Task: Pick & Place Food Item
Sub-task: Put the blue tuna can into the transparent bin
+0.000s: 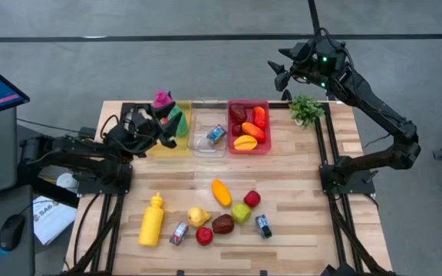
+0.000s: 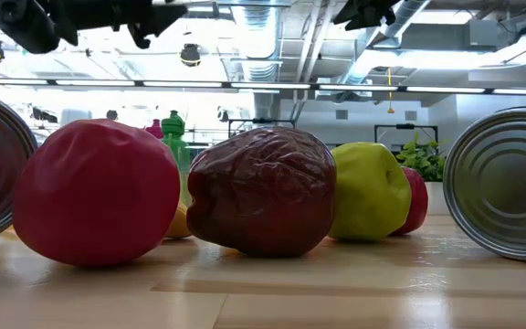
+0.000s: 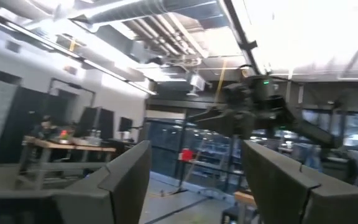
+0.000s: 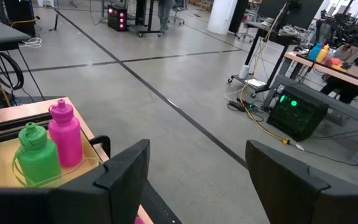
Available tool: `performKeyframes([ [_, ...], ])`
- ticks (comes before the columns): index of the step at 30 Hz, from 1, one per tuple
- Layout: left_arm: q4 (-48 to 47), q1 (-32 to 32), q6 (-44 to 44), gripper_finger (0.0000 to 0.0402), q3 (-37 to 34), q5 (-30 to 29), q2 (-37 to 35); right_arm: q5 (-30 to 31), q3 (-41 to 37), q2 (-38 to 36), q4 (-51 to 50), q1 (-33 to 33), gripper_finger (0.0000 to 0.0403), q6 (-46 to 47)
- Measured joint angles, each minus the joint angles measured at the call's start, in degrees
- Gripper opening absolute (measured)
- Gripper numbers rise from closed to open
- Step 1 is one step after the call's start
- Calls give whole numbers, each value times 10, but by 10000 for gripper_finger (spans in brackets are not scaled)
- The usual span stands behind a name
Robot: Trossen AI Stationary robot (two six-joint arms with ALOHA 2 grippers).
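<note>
Loose food lies on the near half of the table: an orange piece, a small red one, a green apple, a dark red fruit, a red one and a yellow one. My left gripper hovers by the yellow bin. It is tipped upward and open, with nothing between its fingers. My right gripper waits raised beyond the table's far edge, open and empty.
Three bins line the far edge. The yellow one holds a pink bottle and a green bottle, the clear bin a can, and the red bin red and orange food. Two cans, a yellow bottle and a plant also stand here.
</note>
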Motion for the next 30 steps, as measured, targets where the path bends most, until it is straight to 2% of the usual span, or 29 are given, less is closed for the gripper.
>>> performKeyframes([
  [8, -12, -31, -6, 196, 17, -1, 0, 0, 0, 0, 0, 0, 260, 0],
  [13, -12, -50, -72, 177, 22, -1, 0, 0, 0, 0, 0, 0, 260, 0],
  [30, -42, -164, -193, 126, 23, -1, 4, 0, 0, 1, -12, 12, 260, -19],
])
